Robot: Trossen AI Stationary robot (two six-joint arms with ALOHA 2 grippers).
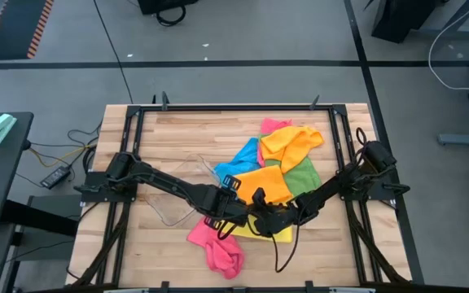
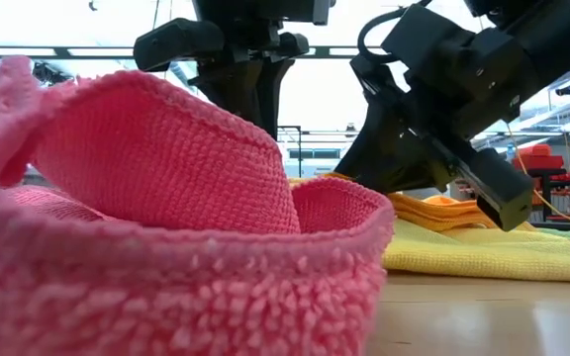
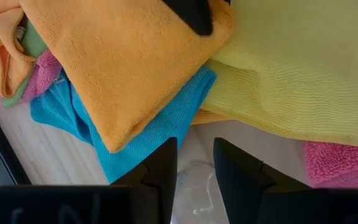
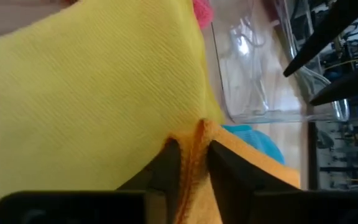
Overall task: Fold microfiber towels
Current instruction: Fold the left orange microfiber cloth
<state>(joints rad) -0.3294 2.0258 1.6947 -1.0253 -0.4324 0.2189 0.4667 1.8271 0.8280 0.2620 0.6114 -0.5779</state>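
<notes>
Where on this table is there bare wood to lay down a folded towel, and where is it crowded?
Bare wood runs along the far edge and left side, bordered by the clear tray and the left arm. The middle, down toward the near edge, is crowded: the towel pile, the yellow towel, the pink towel and both grippers, left, right.
</notes>
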